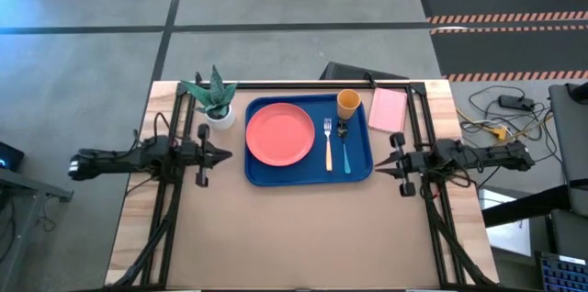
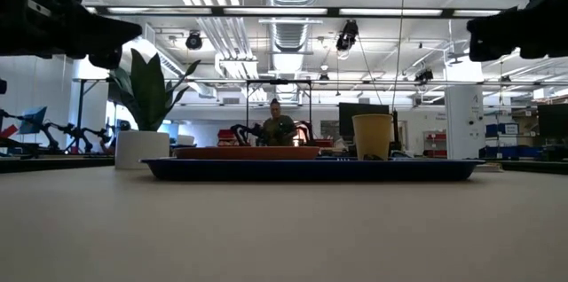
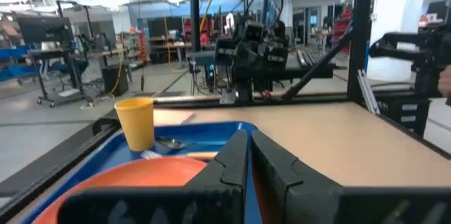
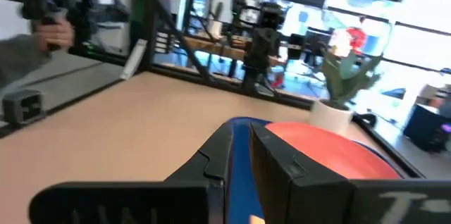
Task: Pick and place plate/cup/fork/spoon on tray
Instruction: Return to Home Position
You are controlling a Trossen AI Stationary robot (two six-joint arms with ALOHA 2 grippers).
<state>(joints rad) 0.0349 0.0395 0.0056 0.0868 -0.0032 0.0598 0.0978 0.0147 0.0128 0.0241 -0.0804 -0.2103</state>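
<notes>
With plate [image 1: 279, 134], cup [image 1: 348, 103], fork [image 1: 328, 143] and spoon [image 1: 345, 149] all lying on the tray [image 1: 303, 174], both claws, left [image 1: 224, 154] and right [image 1: 382, 165], pressed together beside it, could only nudge the tray askew on the bench [image 1: 303, 237].

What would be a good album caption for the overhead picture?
Table set: plate, fork, spoon and cup on the blue tray, both arms parked alongside.
</notes>
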